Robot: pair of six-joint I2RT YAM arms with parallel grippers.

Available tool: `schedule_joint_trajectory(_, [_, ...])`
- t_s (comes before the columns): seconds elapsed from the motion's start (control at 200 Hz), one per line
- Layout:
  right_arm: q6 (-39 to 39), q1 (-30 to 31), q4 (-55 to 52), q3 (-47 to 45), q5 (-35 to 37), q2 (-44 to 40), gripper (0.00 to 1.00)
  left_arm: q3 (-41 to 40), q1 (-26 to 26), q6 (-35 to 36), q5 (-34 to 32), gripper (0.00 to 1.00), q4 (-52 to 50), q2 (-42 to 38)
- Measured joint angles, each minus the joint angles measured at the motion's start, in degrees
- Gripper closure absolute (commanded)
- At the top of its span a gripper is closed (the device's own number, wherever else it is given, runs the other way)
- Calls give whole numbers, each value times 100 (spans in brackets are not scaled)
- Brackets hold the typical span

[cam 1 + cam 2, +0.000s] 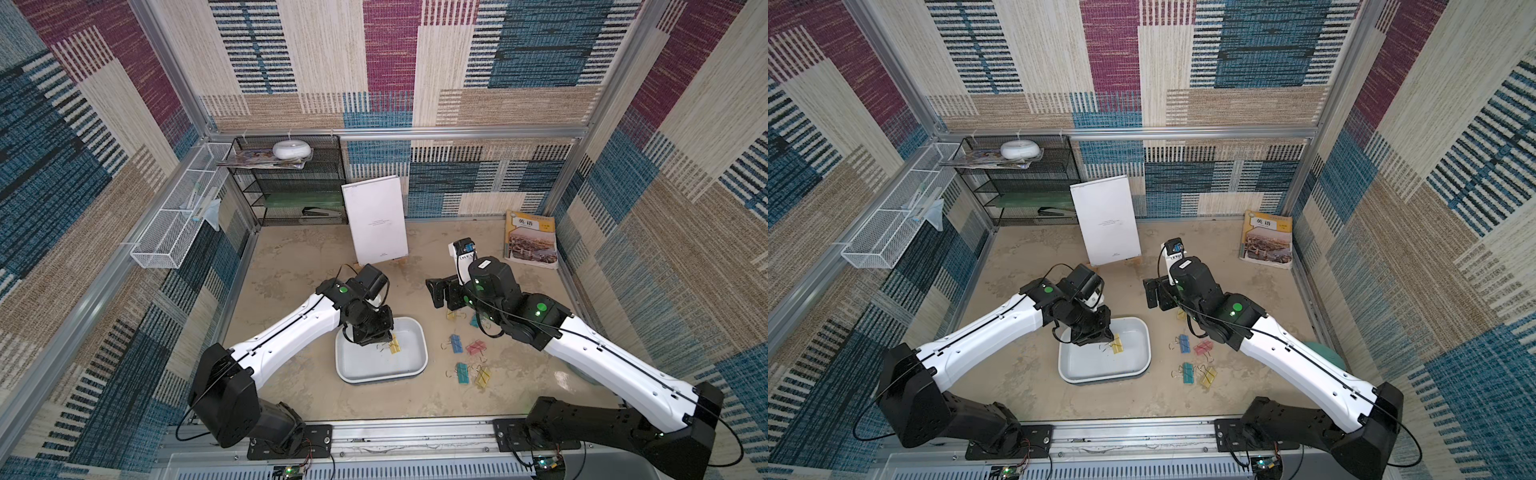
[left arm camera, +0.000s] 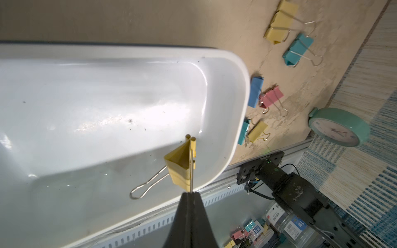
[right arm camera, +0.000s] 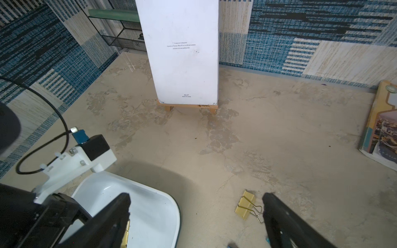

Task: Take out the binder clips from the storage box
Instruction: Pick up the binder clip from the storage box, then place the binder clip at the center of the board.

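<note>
1. Pinching one silver wire handle of the yellow binder clip (image 2: 179,166), your left end effector (image 2: 190,194) has its jaws shut tight on that wire. The clip's body sits just off the fingertips, and its other handle sticks out to the side.
2. You will find that clip within the outline of the storage box (image 1: 424,353), near its upper middle in both top views. Whether it touches the box floor cannot be told.
3. The storage box lies flat on the tabletop (image 1: 316,257), just below the centre of the frame in both top views.
4. Your right end effector (image 3: 196,196) stands wide and holds nothing. It is right of centre in the top views, above the tabletop.
5. In the right wrist view a second yellow clip (image 3: 245,205) lies on the tabletop between those open fingers, close by one of them.
6. Right of the box, more clips rest on the tabletop — a blue clip (image 1: 456,343) beside a pink clip (image 1: 476,347), and lower down a teal clip (image 1: 461,372) beside a third yellow clip (image 1: 483,377).
7. Another teal clip (image 1: 476,321) shows partly under your right arm.
</note>
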Motion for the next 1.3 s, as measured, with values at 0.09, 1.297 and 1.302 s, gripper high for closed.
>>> schedule_joint_trajectory(0.09, [4, -98, -4, 26, 98, -7, 1, 623, 83, 133, 87, 100, -81, 319])
schedule_joint_trajectory(1.297, [448, -1373, -358, -37, 330, -334, 1, 4636, 199, -66, 1108, 100, 2188, 5149])
schedule_joint_trajectory(1.302, [448, -1373, -358, -37, 330, -332, 1, 4638, 197, -70, 1115, 100, 2201, 5158])
